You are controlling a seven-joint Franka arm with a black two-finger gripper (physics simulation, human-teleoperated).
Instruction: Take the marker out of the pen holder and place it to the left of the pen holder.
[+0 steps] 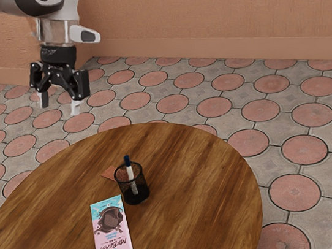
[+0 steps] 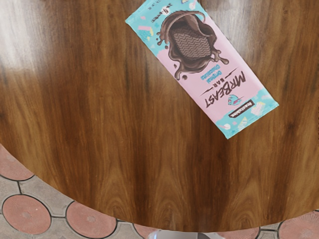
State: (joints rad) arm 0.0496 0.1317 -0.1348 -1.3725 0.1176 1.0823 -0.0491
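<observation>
Clearly spread, the two fingers of the black claw (image 1: 60, 103) stood apart with nothing between them. The claw hung high at the exterior view's left, its tips directed downward, raised above the level of the round wooden table (image 1: 189, 220). Next toward the exterior view's right, a chocolate bar (image 1: 112, 234) lay flat on the wood, its wrapper pink in the middle and light blue at both ends, with a printed splash of chocolate and MrBeast lettering. The wrist view likewise showed this bar, together with the table's curved rim and the tiled floor (image 2: 27, 214) beyond it. A small flat reddish piece (image 1: 108, 173) lay beside the pen holder, partly hidden by it. The pen holder (image 1: 140, 196) was a round black mesh cup, upright on the table, near one end of the bar. Inside it stood the marker (image 1: 130, 171), slim and nearly upright, with a dark blue upper end above a white barrel; its lower part was visible through the mesh. Relative to the claw, the marker was well apart and lower, toward the exterior view's right, its dark end projecting above the holder's rim and neither finger touching it.
</observation>
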